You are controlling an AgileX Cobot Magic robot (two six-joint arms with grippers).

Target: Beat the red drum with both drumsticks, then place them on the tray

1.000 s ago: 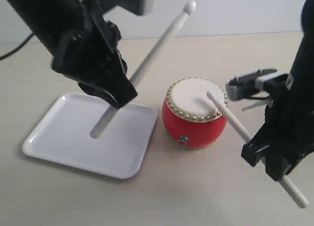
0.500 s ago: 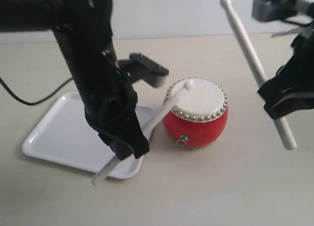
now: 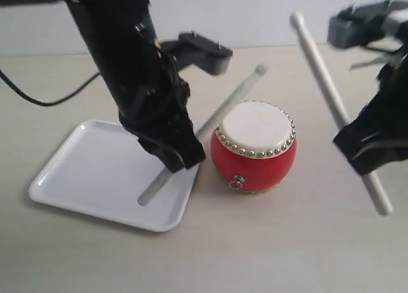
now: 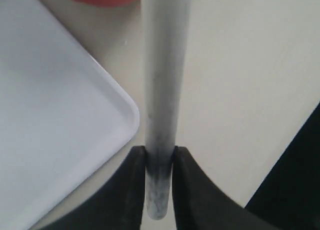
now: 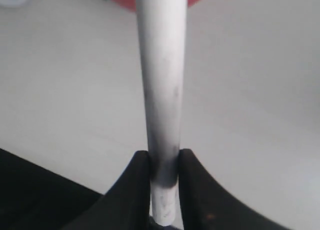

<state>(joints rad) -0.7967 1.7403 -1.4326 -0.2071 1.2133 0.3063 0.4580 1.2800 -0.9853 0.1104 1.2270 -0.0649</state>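
Your left pincer [image 3: 182, 156] squeezes one stick [image 3: 231, 104] near its thick end. The stick slants up, and its round tip is off the drum [image 3: 254, 150], raised above it. Your right pincer [image 3: 366, 154] squeezes the other stick [image 3: 319, 70], held high to the right of the drum, ready to hit, I think. The tray [image 3: 76, 178] waits on the counter [image 3: 287, 248], left of the drum.

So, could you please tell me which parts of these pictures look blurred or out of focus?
Exterior view: the red drum and tray are crisp, while the left drumstick and right drumstick look slightly smeared. Left wrist view: the stick is soft, and the drum is only a red blur. Right wrist view: the same softness, with the drum unfocused.
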